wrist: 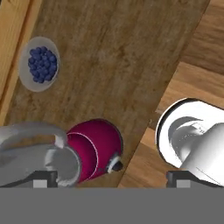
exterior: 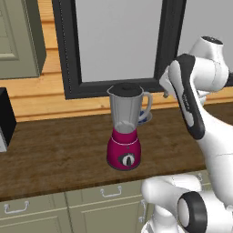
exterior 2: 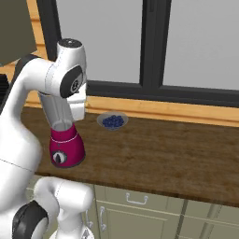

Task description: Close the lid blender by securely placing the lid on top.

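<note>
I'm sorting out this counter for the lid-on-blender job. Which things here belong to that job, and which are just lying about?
Belongs to the job:
blender, on the counter
lid, dark, already on top of the jar
hand, open, above the blender

Just lying about:
bowl of blueberries, behind the blender
dark appliance at the counter's left edge

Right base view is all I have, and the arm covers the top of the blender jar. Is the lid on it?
Observer: Yes. In the left base view the lid lies dark across the jar mouth of the blender.
Operator: Does it look level?
Observer: It looks flat on the rim from there.
Operator: Is the gripper holding anything?
Observer: No. In the hand view the gripper is open, with its tips wide apart above the blender and gripping nothing.
</note>
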### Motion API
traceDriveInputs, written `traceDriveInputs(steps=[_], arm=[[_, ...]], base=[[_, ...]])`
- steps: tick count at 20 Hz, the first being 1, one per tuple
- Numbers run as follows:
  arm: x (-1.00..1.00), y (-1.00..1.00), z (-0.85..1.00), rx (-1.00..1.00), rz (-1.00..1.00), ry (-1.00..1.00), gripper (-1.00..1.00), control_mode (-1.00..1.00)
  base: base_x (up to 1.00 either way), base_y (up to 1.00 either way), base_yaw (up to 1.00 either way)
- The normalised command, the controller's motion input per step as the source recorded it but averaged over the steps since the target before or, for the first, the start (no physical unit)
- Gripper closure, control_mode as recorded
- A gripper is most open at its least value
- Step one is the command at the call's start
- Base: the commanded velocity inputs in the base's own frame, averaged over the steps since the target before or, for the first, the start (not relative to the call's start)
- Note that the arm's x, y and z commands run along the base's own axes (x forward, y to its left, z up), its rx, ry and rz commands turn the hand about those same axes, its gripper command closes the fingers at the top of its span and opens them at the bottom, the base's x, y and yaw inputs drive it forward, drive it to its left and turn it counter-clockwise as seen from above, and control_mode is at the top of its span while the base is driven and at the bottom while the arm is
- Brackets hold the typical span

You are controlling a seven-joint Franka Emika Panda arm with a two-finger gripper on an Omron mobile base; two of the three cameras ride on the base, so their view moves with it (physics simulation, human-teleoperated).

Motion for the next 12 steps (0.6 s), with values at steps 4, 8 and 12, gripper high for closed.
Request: traceDriveInputs(steps=[4,8,12], arm=[[-1.0,-1.0,-1.0,0.0,0.0,0.0,-1.0,-1.0],[-1.0,-1.0,-0.97,0.06,0.0,-0.12,-1.0,-1.0],[-0.96,-0.92,0.49,0.46,0.0,-0.37,-1.0,-1.0]], base=[[0.0,0.0,0.0],[0.0,0.0,0.0],[0.0,0.0,0.0]])
